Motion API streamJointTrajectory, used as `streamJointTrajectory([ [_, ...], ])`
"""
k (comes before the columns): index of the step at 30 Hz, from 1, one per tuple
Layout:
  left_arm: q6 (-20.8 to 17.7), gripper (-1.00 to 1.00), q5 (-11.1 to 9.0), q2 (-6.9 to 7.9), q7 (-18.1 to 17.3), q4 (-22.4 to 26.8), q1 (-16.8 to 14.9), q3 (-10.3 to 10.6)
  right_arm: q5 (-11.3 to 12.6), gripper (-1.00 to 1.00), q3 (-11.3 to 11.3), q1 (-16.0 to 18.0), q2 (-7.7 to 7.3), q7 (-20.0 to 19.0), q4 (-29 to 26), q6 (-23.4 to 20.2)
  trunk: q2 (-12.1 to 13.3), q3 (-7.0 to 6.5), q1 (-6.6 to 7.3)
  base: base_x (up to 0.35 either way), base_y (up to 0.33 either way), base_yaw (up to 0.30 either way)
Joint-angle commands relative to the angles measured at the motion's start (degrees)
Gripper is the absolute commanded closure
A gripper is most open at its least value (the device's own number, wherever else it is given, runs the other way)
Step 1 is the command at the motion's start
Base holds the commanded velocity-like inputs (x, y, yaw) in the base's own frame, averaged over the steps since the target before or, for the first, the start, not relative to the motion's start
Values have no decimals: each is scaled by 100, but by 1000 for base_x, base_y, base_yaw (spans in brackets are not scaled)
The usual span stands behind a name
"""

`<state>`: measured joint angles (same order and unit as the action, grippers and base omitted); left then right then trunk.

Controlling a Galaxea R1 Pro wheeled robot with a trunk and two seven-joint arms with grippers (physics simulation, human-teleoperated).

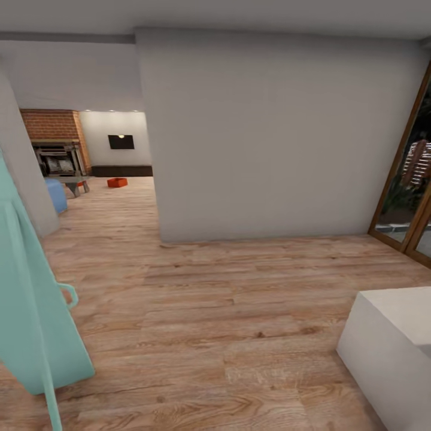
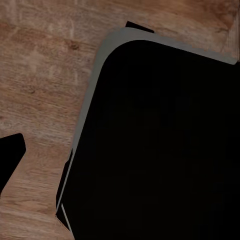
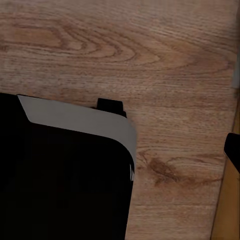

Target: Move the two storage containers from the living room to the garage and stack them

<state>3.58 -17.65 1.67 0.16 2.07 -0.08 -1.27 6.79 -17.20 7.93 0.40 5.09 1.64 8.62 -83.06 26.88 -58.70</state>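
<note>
1. One storage container sits far off at about 10 o'clock in my head view, a small orange-red bin on the wood floor of the living room, below the black TV and to the right of the brick fireplace. I see the second bin only partly, behind the low grey table just left of the first.
2. A big white wall block stands at 12 o'clock, so the opening into that room lies to its left.
3. A mint-green panel leans in at 8 o'clock, a blue object sits near the fireplace, and a pale block fills 4 o'clock. Glass doors are at 3 o'clock.
4. Both wrist views look down on wood planks and the robot's dark base. I cannot tell whether either hand is apart or together; small dark shapes at the picture edges are too unclear to read.
5. Risks, as I judge them: cutting the turn too tight could clip the wall's corner or brush the mint-green panel. The gap looks narrow, so I would drive slowly and keep the bin centred.
</note>
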Motion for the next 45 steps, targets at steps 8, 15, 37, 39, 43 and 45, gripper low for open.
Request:
streamJointTrajectory([
  [8, 11, -100, -19, 0, 2, 4, -1, -13, 92, -100, -47, 5, 19, -42, 21, 31, -2, 5, -3, 322, 0, 0],
  [15, 17, -100, -27, 0, 2, 1, -1, -22, 111, -100, -47, 1, 2, -68, 29, 26, -2, 5, -3, 322, 0, 0],
  [37, 20, -100, -45, 42, 47, 547, -1, -46, 62, -100, -47, 4, -14, -70, 30, 30, -2, 5, -3, 322, 0, 0],
  [39, 14, -100, -50, 40, 142, 739, -1, -48, 60, -100, -47, 5, -14, -70, 30, 32, -2, 5, -3, 322, 0, 0],
  [43, 12, -100, -55, 32, 305, 910, -1, -55, 59, -100, -47, 4, -14, -69, 29, 34, -2, 5, -3, 322, 0, 0],
  [45, 11, -100, -69, 39, 359, 943, -1, -54, 62, -100, -47, 5, -13, -66, 30, 32, -2, 5, -3, 322, 0, 0],
])
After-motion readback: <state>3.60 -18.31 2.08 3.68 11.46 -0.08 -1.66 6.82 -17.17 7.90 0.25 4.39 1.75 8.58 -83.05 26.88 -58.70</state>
